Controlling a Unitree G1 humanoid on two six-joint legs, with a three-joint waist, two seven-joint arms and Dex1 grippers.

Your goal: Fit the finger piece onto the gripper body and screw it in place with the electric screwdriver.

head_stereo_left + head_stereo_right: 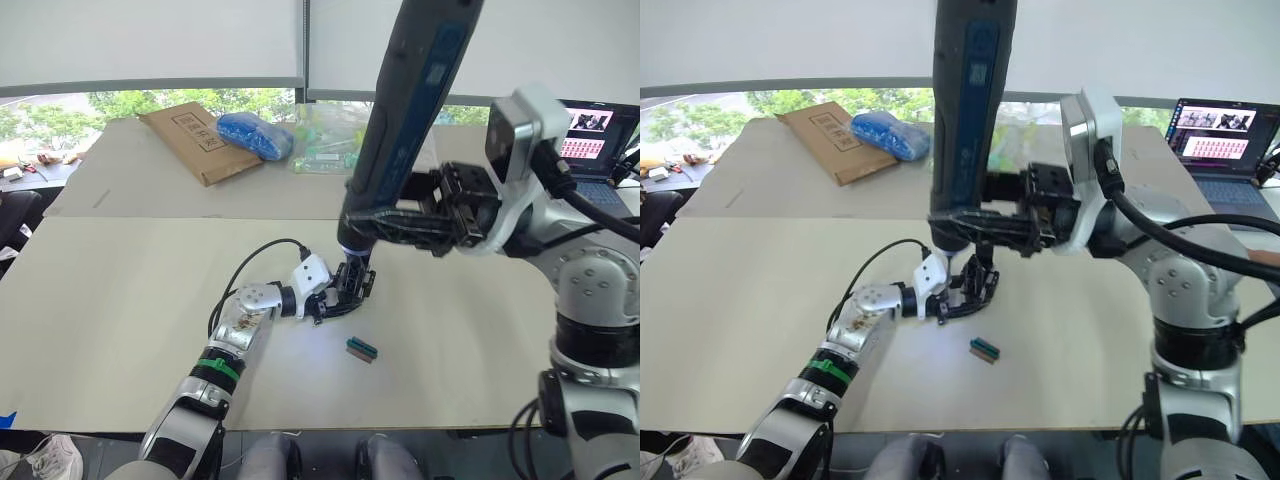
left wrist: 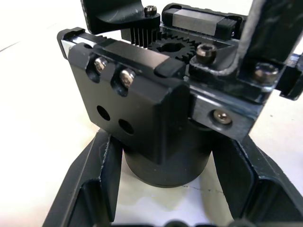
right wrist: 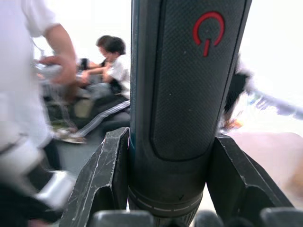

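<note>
Screwing step: left end effector [image 1: 328, 305] clamps the gripper body [image 1: 352, 287] mid-worktop [image 1: 120, 300], toward the front edge; right end effector [image 1: 405, 222] grips the electric screwdriver [image 1: 405, 120] upright, tip clear of the body; next calls for laying the screwdriver down and letting go of the body.

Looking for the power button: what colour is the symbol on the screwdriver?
Red, on the black screwdriver; clearest in the right wrist view.

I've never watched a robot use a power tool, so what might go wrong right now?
The electric screwdriver stands tall in the right gripper, so its tip could slip off the small gripper body. The left gripper clasps only that body's round base, so a knock might twist it.
</note>
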